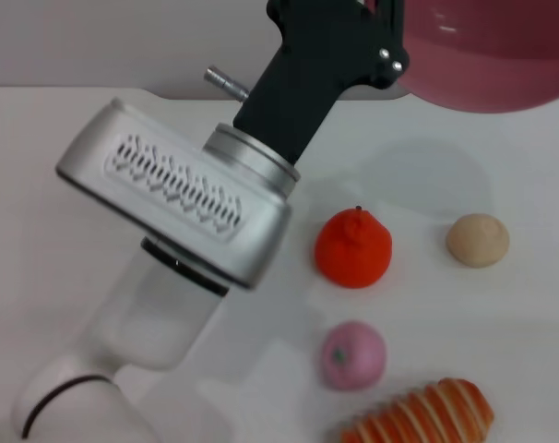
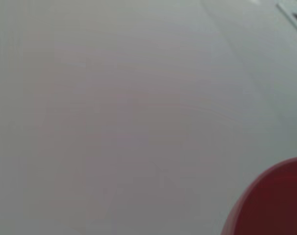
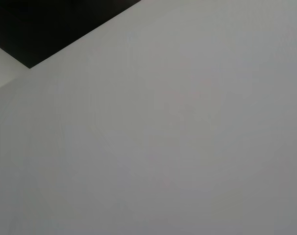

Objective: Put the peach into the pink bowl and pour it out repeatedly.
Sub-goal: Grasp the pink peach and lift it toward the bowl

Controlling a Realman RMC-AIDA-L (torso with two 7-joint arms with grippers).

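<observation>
White table (image 1: 67, 148) lies under my left pincer (image 1: 390, 37), which seems to pinch the glossy pink plastic bowl's (image 1: 492, 55) rim, held aloft at the far side; the small pale-pink toy peach (image 1: 353, 355) sits on the table well nearer me.

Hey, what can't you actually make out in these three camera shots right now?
- Left gripper's fingers: head view, cut off by the top edge above the arm.
- Pink bowl: top edge crops it in the head view; its inside is hidden there. Left wrist view catches only the rim and part of the inside.
- Striped item: cut by the bottom edge.
- Right gripper: not in view.
- The peach lies in plain sight.
</observation>
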